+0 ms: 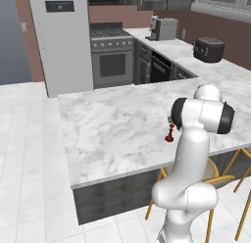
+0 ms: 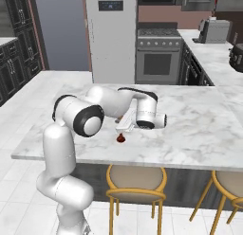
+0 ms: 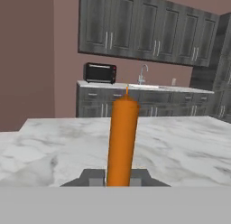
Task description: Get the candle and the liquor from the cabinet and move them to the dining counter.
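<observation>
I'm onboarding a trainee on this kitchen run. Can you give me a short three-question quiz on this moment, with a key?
1. True or false: the candle stands on the dining counter.
2. Multiple choice: in the hand view, the candle rises
A. between the pincer fingertips
B. far off on the back worktop
C. lying flat on the marble
3. Short answer: which appliance sits on the far worktop under the wall cabinets in the hand view?

Key
1. True; its dark red holder rests on the marble beside the arm.
2. A
3. A black toaster oven, left of the sink tap.
</observation>
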You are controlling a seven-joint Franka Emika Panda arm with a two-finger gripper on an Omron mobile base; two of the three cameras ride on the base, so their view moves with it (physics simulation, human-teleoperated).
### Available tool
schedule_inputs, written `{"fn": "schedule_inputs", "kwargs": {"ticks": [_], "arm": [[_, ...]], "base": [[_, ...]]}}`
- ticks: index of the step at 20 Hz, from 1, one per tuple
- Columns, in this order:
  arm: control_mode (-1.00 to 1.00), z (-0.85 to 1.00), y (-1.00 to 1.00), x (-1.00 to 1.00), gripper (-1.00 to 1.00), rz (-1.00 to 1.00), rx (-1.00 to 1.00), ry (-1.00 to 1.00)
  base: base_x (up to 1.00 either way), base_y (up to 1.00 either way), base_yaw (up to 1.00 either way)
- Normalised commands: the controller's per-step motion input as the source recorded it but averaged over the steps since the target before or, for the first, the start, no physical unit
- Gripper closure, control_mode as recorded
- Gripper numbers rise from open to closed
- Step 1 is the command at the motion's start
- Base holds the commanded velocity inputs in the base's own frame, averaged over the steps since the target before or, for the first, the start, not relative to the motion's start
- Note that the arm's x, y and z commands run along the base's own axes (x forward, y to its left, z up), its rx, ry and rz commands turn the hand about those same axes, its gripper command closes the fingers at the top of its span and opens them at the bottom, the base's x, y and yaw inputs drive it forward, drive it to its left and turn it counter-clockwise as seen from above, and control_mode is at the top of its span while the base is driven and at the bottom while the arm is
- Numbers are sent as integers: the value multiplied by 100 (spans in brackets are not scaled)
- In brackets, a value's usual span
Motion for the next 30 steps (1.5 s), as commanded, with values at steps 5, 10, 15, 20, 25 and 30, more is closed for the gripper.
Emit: {"fn": "schedule_inputs", "kwargs": {"ticks": [5,10,15,20,25,30], "arm": [[-100,0,0,0,-100,0,0,0],[-100,10,0,0,-100,0,0,0],[-100,51,0,0,-100,0,0,0],[-100,89,0,-8,-100,-3,0,0],[-100,100,0,-28,-100,-8,0,2],[-100,88,2,-43,-100,-14,-4,3]], "base": [[0,0,0],[0,0,0],[0,0,0],[0,0,0],[0,0,0],[0,0,0]]}}
